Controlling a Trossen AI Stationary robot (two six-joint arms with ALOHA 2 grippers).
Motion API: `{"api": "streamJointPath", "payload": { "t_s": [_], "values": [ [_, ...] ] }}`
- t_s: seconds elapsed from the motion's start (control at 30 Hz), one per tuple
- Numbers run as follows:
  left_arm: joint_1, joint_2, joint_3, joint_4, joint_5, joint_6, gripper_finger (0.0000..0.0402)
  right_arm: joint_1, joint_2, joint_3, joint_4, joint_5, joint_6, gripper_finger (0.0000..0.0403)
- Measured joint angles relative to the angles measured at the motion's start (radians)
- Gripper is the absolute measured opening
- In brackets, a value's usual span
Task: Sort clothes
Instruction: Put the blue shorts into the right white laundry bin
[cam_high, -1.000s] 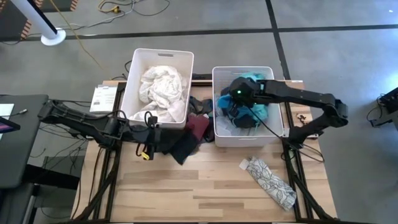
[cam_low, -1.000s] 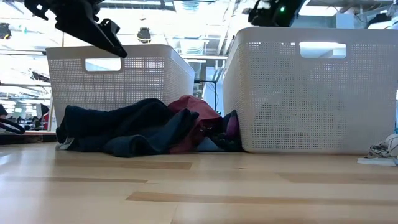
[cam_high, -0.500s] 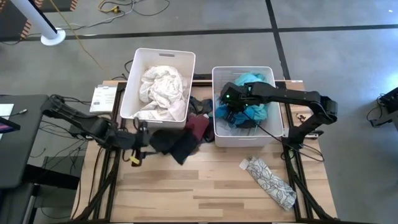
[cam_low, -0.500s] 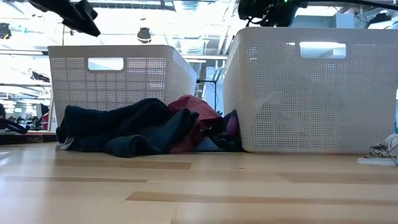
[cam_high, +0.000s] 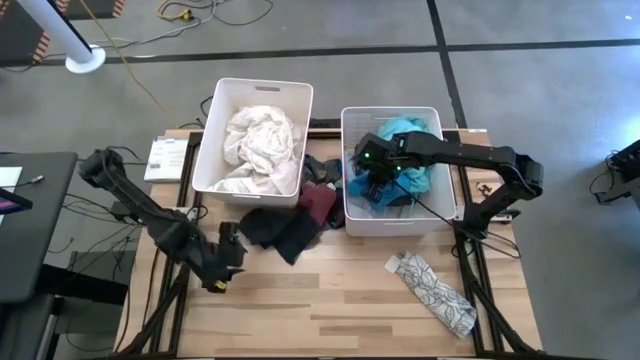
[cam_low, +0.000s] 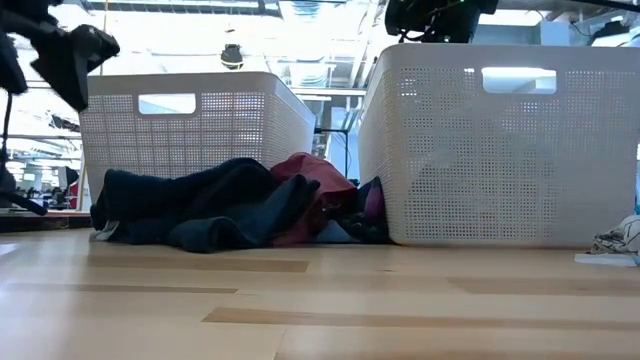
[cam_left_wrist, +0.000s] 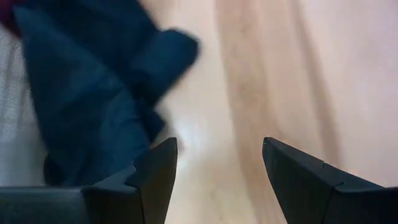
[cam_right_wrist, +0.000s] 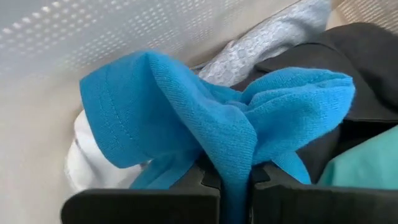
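Between two white bins on the table lies a pile of dark clothes (cam_high: 285, 228), navy, black and maroon, also seen low across the table (cam_low: 225, 205). The left bin (cam_high: 203, 150) holds white clothes (cam_high: 258, 140). The right bin (cam_high: 449, 190) holds teal, blue and black clothes (cam_high: 405, 172). My left gripper (cam_high: 222, 266) hovers open over bare wood just near-left of the pile; its wrist view shows a navy garment (cam_left_wrist: 87, 106) beyond its fingers. My right gripper (cam_high: 371, 172) is inside the right bin, shut on a blue garment (cam_right_wrist: 186, 118). My right gripper pinches a bunched fold of the blue garment (cam_right_wrist: 239, 165) between its two fingers, several layers thick. The fingers come from above, slanting down into the bin. The fold bulges out past the fingers, over a black garment (cam_right_wrist: 348, 56) and a pale grey one (cam_right_wrist: 267, 43).
A white patterned garment (cam_high: 432, 292) lies alone on the table's near right. A paper sheet (cam_high: 166, 157) sits at the table's far left edge beside the left bin. Bare wood spans the near half of the table (cam_high: 320, 300).
My left gripper has swung away from the left bin's near wall toward the table's near edge, staying open with nothing in it. My right gripper has shifted a little toward the right bin's near wall and sunk lower among the clothes, still shut.
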Motion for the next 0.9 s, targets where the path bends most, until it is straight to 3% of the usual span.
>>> {"api": "streamJointPath", "payload": {
  "t_s": [0.4, 0.53, 0.9],
  "values": [
    [-0.008, 0.248, 0.001, -0.078, -0.25, -0.177, 0.0232, 0.036, 0.001, 0.0, -0.003, -0.018, 0.0, 0.0037],
    [-0.008, 0.328, 0.001, -0.074, -0.313, -0.192, 0.0232, 0.053, 0.001, 0.0, -0.003, -0.018, 0.0, 0.0073],
    [0.028, 0.556, 0.001, 0.01, -0.343, -0.173, 0.0232, 0.101, 0.001, 0.0, -0.003, -0.017, 0.012, 0.0184]
  ]
}}
